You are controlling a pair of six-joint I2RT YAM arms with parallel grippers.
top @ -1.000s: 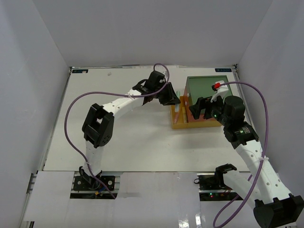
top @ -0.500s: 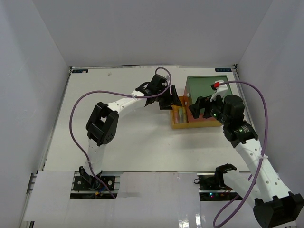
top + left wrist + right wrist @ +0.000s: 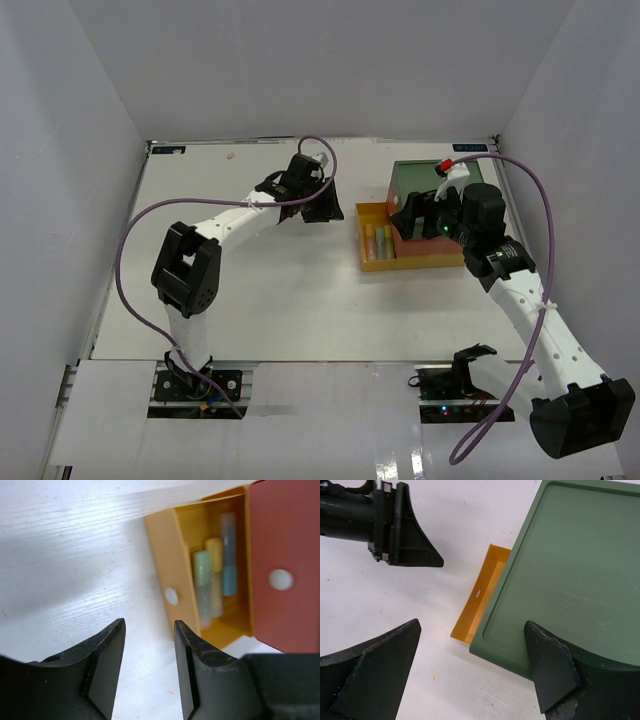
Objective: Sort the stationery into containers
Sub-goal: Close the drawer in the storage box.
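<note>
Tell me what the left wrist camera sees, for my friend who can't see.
An open yellow drawer holds four sticks side by side: a mostly hidden orange one, pale green, yellow and blue. The red-orange drawer is at its right, and the left gripper, open and empty, shows at the bottom over the white table.

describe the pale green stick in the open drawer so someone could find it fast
On the right of the table stands a stacked box with a green top; its yellow bottom drawer is pulled out to the left. Of the sticks lying side by side inside, the pale green stick is second from the drawer's front wall, next to the yellow stick.
</note>
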